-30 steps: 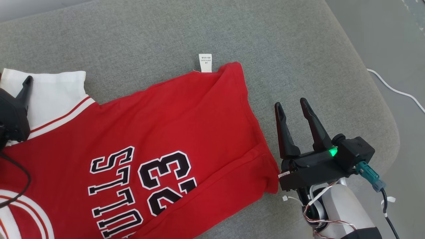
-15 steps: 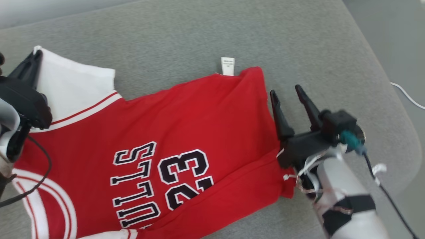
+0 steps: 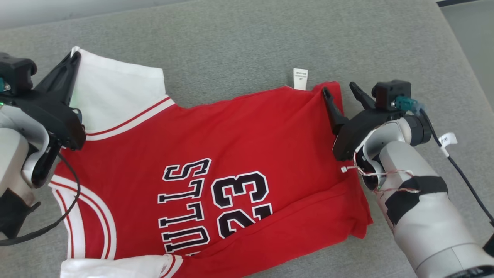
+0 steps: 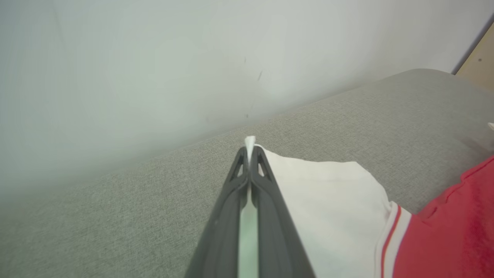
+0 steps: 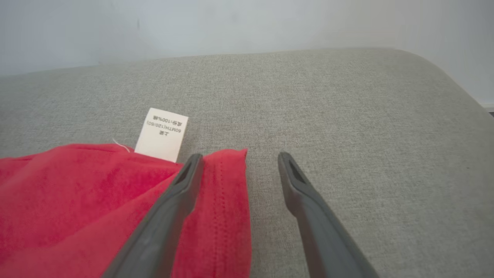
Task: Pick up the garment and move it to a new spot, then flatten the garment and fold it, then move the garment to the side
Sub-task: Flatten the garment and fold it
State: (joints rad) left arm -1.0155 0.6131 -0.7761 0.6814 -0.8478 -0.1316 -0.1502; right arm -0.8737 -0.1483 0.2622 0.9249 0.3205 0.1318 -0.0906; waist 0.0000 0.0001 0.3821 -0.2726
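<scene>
The garment (image 3: 239, 139) is a red jersey with white sleeves and black "BULLS 23" lettering, lying mostly flat on the grey cushion (image 3: 231, 38). My left gripper (image 3: 74, 57) is shut on the far corner of the white sleeve (image 3: 115, 85). In the left wrist view a sliver of white sleeve (image 4: 328, 193) is pinched at the left gripper (image 4: 250, 148). My right gripper (image 3: 339, 87) stands open at the hem's far corner. Its left finger is over the red cloth and its right finger over bare cushion. The right wrist view shows the right gripper (image 5: 239, 156) astride that red corner (image 5: 227, 185).
A white care tag (image 3: 300, 78) sticks out of the garment's far edge, just left of the right gripper, tag (image 5: 162, 134). A pale wall (image 4: 154, 58) rises behind the cushion. The cushion's rounded edge and the floor (image 3: 471, 23) lie to the right.
The head camera has shifted. My left gripper has shut on the white sleeve's corner. My right gripper has moved forward along the hem to its far corner, still open.
</scene>
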